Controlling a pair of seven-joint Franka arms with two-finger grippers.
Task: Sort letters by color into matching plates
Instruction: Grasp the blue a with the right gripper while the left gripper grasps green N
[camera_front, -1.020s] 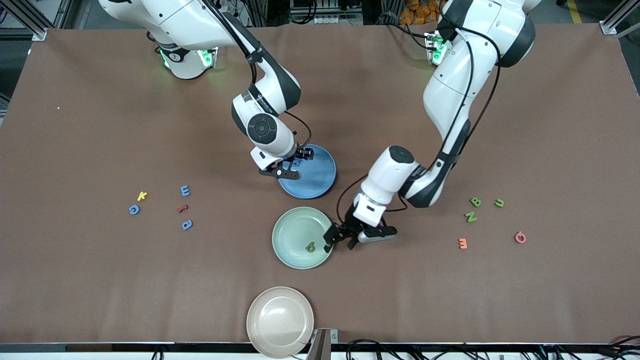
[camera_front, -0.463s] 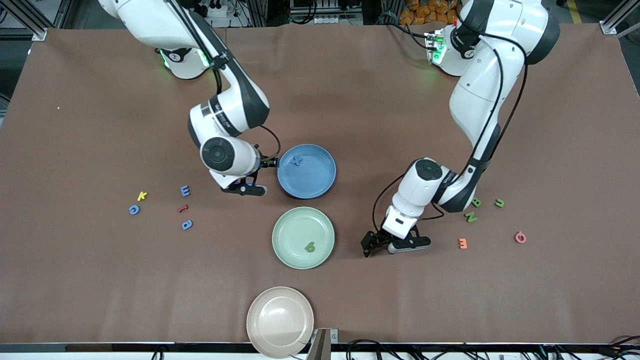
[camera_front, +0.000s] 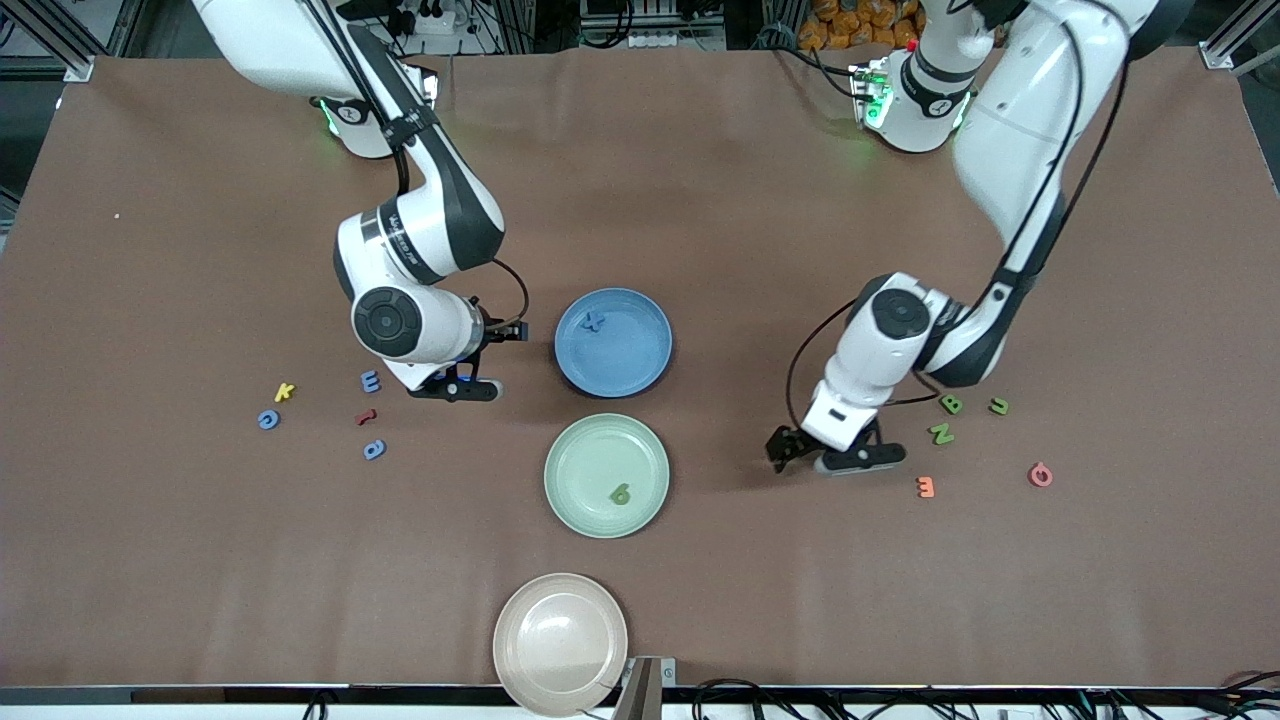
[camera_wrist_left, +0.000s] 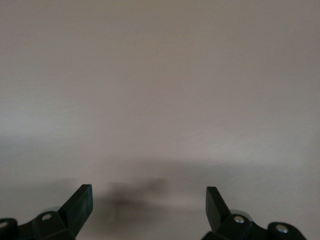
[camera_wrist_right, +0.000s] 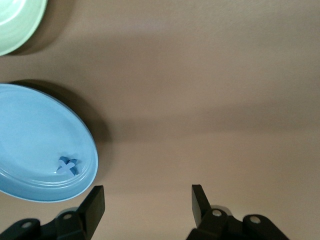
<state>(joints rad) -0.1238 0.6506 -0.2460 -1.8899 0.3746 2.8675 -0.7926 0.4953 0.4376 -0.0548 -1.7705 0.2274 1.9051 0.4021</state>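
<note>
**Both grippers empty**

Left gripper (camera_front: 800, 452) fingers (camera_wrist_left: 80, 202) spread over bare table (camera_front: 700, 180), near green letters (camera_front: 945, 420). Right gripper (camera_front: 478, 375) fingers (camera_wrist_right: 95, 205) apart, empty, between blue plate (camera_front: 640, 370) and blue letters (camera_front: 371, 381). Green plate (camera_front: 580, 450) holds one green letter (camera_front: 621, 493).

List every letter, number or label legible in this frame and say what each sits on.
"X": blue letter in the blue plate.
"E": blue letter on the table.
"K": yellow letter on the table.
"B": green letter on the table.
"N": green letter on the table.
"6" or "9": green piece in the green plate; cannot tell which.
Other pieces and the arms' labels: too small to read.
</note>
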